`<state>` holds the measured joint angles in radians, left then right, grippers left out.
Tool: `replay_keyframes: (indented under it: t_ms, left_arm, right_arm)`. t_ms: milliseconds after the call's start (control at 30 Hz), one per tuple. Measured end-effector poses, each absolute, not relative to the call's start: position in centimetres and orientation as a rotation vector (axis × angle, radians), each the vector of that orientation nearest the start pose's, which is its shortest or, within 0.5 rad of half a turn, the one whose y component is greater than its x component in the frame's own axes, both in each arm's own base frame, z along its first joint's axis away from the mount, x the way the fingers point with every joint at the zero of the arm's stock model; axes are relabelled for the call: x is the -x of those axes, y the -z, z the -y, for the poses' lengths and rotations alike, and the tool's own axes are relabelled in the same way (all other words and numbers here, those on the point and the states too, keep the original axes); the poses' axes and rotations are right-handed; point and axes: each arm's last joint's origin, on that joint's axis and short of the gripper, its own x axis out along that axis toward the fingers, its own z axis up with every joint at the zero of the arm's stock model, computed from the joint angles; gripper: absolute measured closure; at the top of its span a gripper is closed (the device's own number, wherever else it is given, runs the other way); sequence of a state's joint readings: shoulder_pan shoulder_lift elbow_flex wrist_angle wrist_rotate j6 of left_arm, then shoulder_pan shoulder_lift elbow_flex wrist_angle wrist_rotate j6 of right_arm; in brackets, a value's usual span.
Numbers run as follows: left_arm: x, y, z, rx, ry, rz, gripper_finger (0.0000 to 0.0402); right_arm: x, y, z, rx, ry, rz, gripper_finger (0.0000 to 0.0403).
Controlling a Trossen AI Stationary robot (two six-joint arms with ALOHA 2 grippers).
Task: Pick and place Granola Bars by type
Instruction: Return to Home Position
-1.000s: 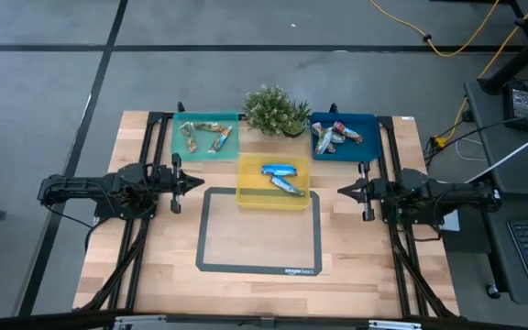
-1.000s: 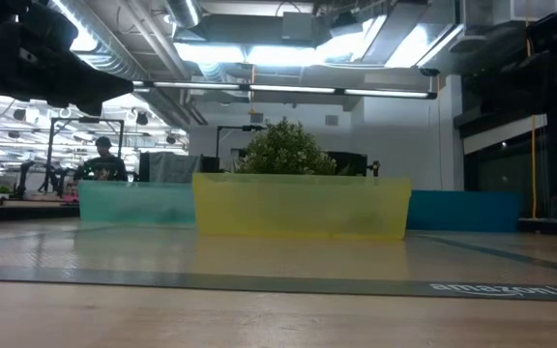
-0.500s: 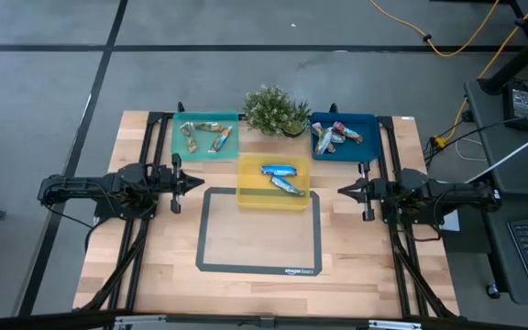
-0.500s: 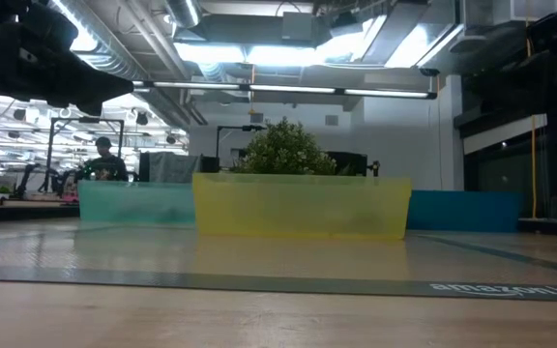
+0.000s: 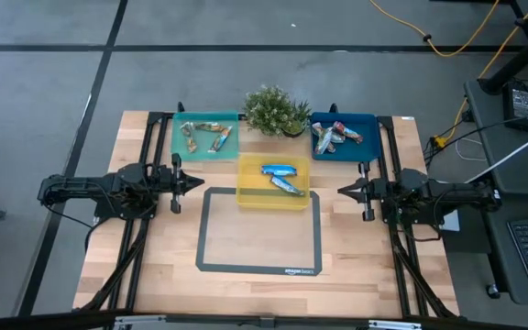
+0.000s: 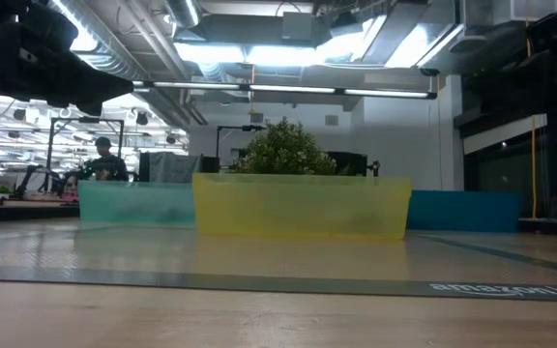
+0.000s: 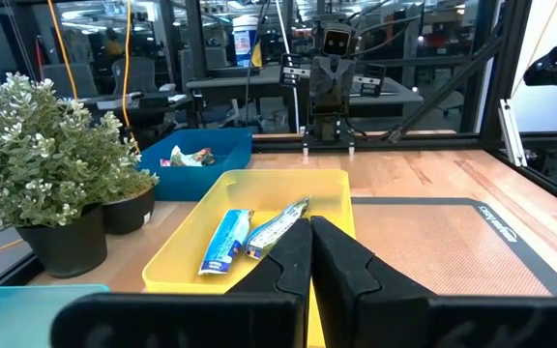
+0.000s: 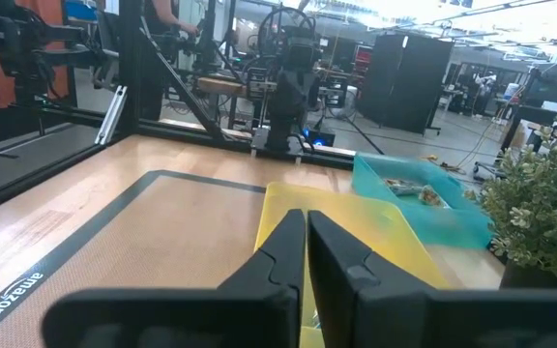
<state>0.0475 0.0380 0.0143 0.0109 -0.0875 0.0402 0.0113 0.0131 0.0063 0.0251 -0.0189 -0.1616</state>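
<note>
The granola bars lie sorted in three trays at the table's far side. Tan/gold-green bars point(image 5: 207, 136) lie in the teal tray point(image 5: 232, 145), bright blue bars point(image 5: 282, 176) in the yellow tray point(image 5: 251, 191), silvery red-blue bars point(image 5: 335, 136) in the blue tray point(image 5: 367, 145). The left wrist view shows the blue bars point(image 7: 249, 232) inside the yellow tray. My left gripper point(image 5: 200, 181) hovers shut left of the yellow tray, above the table. My right gripper point(image 5: 340, 191) hovers shut right of it. Both hold nothing.
A potted plant point(image 5: 276, 111) stands between the teal and blue trays, behind the yellow one. A dark-framed mat point(image 5: 259, 231) lies on the wooden table in front of the yellow tray. A person point(image 6: 104, 159) shows far off in the room.
</note>
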Motion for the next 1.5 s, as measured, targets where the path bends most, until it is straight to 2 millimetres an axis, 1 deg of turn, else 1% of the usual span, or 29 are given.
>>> replay_keyframes:
  t_ms: [367, 1500]
  left_arm:
    - [-9.89, -16.66, -0.73, -0.04, -0.135, -0.015, 0.0399]
    - [-9.89, -16.66, -0.72, -0.04, -0.135, -0.015, 0.0396]
  right_arm:
    - [-9.81, -16.71, -0.17, 0.162, -0.029, 0.021, 0.0391]
    - [-9.81, -16.71, -0.17, 0.162, -0.029, 0.021, 0.0386]
